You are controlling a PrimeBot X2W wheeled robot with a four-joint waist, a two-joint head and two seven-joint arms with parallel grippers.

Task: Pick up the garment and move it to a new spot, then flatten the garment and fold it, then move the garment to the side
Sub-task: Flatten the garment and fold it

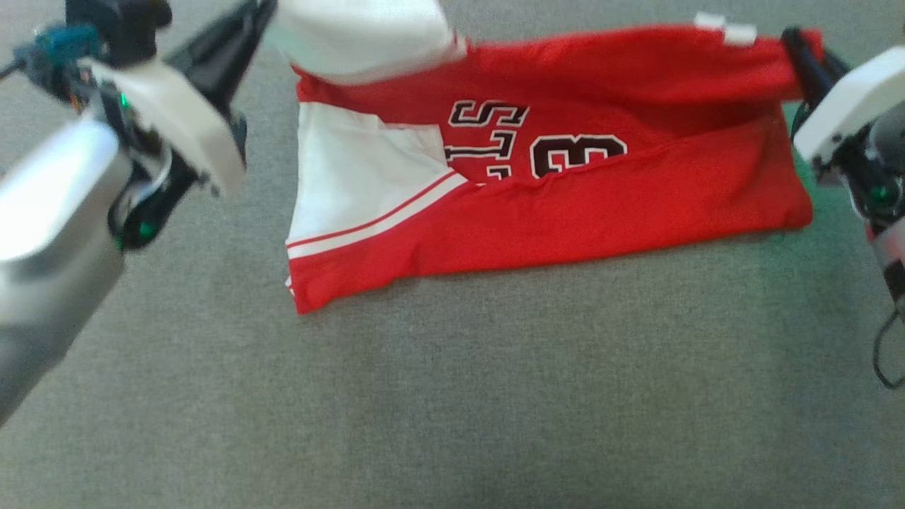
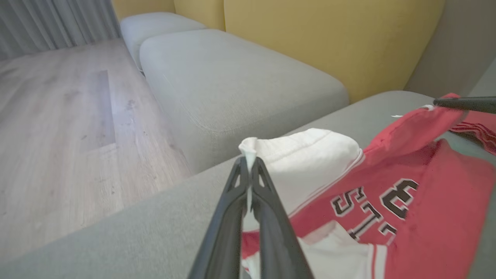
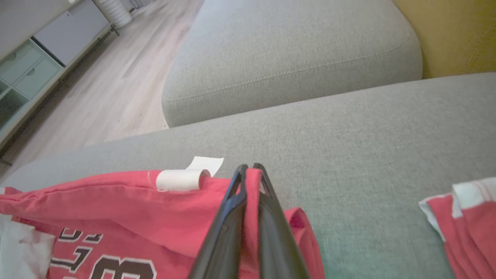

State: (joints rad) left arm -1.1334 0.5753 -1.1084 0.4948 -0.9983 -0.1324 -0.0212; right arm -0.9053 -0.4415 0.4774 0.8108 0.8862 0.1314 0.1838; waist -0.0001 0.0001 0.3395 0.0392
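The garment [image 1: 601, 198] is a red jersey with white panels and black lettering, lying partly folded on a grey cushion [image 1: 452, 389]. My left gripper [image 1: 264, 8] is at the upper left, shut on the white corner and holding it lifted. The left wrist view shows the left gripper [image 2: 250, 164] pinching that white cloth, with the garment [image 2: 426, 217] spread beyond. At the upper right, my right gripper [image 1: 795, 41] is shut on the red far edge. In the right wrist view the right gripper [image 3: 252, 170] clamps the red hem of the garment [image 3: 116, 217], beside white labels [image 3: 180, 179].
More grey cushions [image 2: 232, 85] lie beyond, backed by a yellow backrest [image 2: 329, 38]. Wooden floor [image 2: 58, 135] runs alongside, and a pale cabinet [image 3: 23, 73] stands far off. A red and white bit of cloth [image 3: 465, 221] lies at the right edge of the right wrist view.
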